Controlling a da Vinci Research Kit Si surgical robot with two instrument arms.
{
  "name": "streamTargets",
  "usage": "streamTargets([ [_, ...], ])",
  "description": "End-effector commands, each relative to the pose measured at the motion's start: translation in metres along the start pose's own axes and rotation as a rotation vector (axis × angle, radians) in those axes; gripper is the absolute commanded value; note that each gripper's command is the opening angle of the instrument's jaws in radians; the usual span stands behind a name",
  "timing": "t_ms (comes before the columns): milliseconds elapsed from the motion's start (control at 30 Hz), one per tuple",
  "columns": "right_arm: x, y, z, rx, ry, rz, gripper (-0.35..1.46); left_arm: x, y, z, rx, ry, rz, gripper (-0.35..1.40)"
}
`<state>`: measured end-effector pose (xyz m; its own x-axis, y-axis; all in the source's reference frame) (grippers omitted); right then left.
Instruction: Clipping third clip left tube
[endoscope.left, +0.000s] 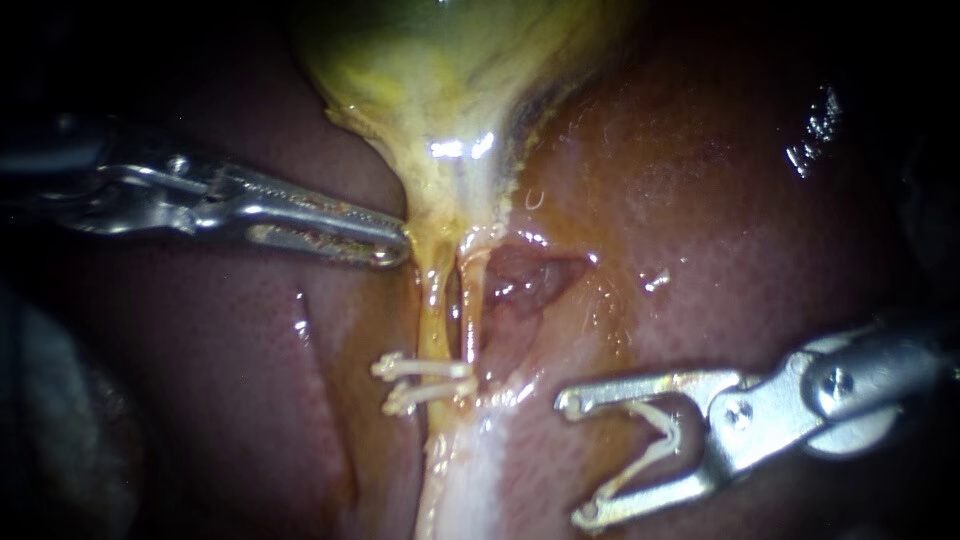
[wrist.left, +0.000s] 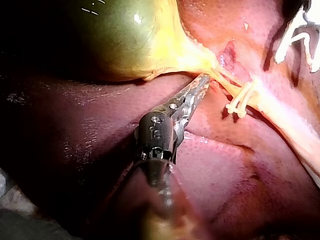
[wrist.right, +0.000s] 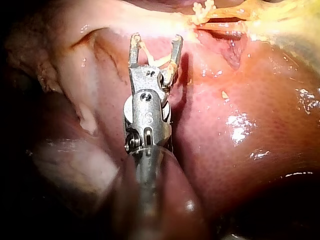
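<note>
My left tool is clamped on the yellow edge of the gallbladder neck, I judge to keep the left tube taut. Two clips cross it at its near end, with bare tube on their far side. My right tool gapes wide, holding the third clip spread, off to the right over wet, glossy liver.

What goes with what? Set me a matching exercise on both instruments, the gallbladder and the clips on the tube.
1 left instrument
2 right instrument
3 gallbladder
4 two white clips

A clamped across a tube
B green-yellow
C carries a spare clip between its jaws, off the tube
D tip at the gallbladder's neck

Pairs: 1-D, 2-C, 3-B, 4-A
</note>
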<state>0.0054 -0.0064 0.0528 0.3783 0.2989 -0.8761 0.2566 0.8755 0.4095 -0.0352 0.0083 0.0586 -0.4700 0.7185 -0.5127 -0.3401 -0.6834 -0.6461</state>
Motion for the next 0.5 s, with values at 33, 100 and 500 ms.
streamTargets([
  [33, 0.0000, 0.0000, 0.0000, 0.000, 0.000, 0.000, 0.50, 0.0001, 0.0001, -0.0001, -0.001, 0.000, 0.000, -0.35],
  [100, 0.0000, 0.0000, 0.0000, 0.000, 0.000, 0.000, 0.50, 0.0002, 0.0001, -0.0005, -0.003, -0.001, -0.001, -0.35],
  [500, 0.0000, 0.0001, 0.0000, 0.000, 0.000, 0.000, 0.50, 0.0030, -0.0009, -0.0085, 0.041, 0.020, -0.020, -0.35],
])
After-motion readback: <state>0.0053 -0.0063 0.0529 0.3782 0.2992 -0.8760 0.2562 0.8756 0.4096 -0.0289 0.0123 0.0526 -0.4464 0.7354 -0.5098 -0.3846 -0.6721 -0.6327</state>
